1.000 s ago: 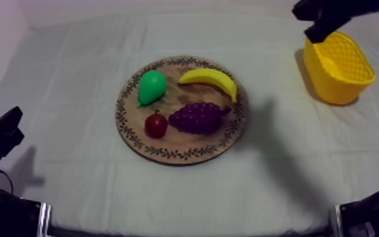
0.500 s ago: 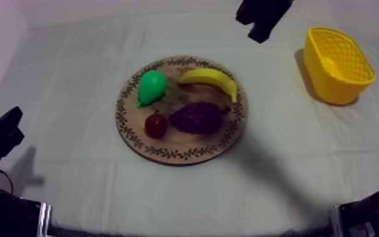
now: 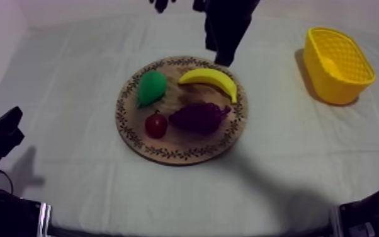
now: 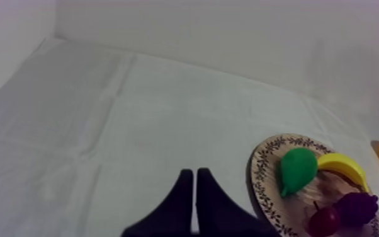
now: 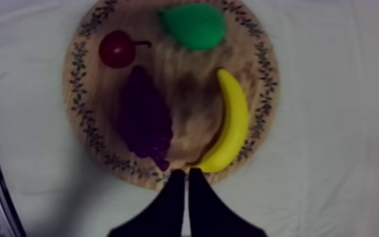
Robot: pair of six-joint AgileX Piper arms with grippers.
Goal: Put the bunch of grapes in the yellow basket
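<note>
A purple bunch of grapes (image 3: 199, 117) lies on the round wooden board (image 3: 181, 150), between a small red fruit (image 3: 156, 125) and a yellow banana (image 3: 209, 79). My right gripper (image 3: 223, 58) hangs over the board's far rim, shut with nothing in it. From its wrist, the grapes (image 5: 143, 119) sit just beyond the closed fingertips (image 5: 186, 173), beside the banana (image 5: 231, 122). The yellow basket (image 3: 337, 65) stands at the far right. My left gripper (image 3: 6, 123) rests low at the left; its fingers (image 4: 195, 176) lie together as a wedge over bare cloth.
A green pear (image 3: 150, 87) lies on the board's far left part. The left wrist view catches the board (image 4: 262, 170) with the pear (image 4: 298, 170) and grapes (image 4: 357, 207) off to one side. Open cloth surrounds the board.
My right arm has swung left from over the basket to above the board's far rim. The fruit, basket and left arm have stayed put.
</note>
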